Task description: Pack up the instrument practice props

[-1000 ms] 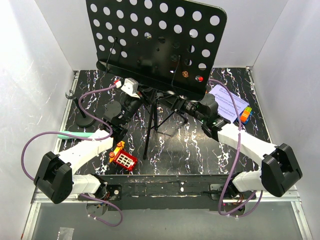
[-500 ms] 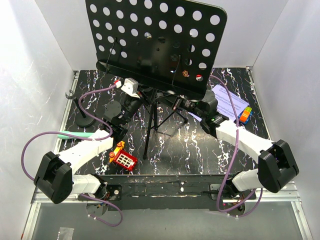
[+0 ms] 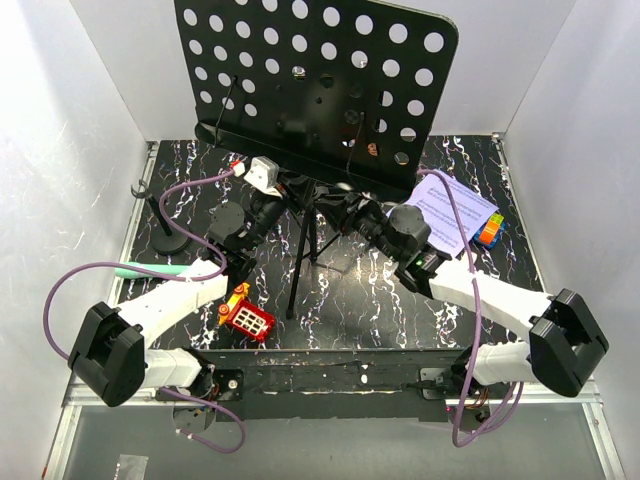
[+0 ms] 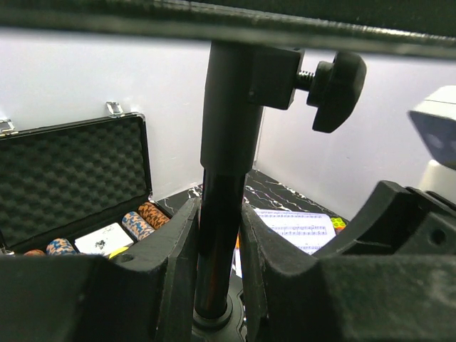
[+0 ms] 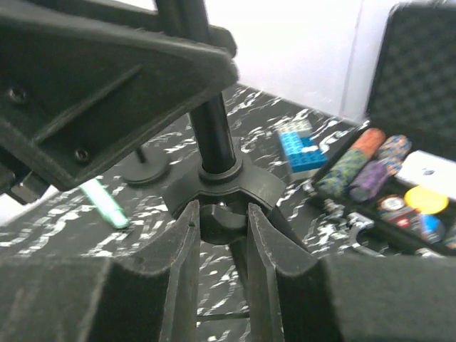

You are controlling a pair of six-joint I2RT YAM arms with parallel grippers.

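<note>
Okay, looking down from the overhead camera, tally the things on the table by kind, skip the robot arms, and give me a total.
Stands: 2 (music stand, mic stand)
Microphone: 1
Sheet music: 1 batch
Toys: 2 (red-and-yellow toy, coloured block toy)
Total: 6

the music stand (image 3: 315, 85) is black painted metal, its punched desk a dull satin; its pole (image 4: 222, 214) is a smoother, glossier tube, and the clamp knob (image 4: 336, 84) looks like matt moulded plastic. the bench (image 3: 350, 290) is glossy black with white marble veining. the sheet-music pages (image 3: 482, 212) are plain white paper. the left tool (image 4: 217, 214) and right tool (image 5: 221, 210) have matt black fingers (image 5: 178, 285) with a fine, grainy, slightly fuzzy surface. the case (image 4: 71, 178) is lined with rough dimpled foam. the microphone (image 3: 150, 270) is smooth mint-green plastic, the toy (image 3: 247, 317) shiny red and yellow plastic.
</note>
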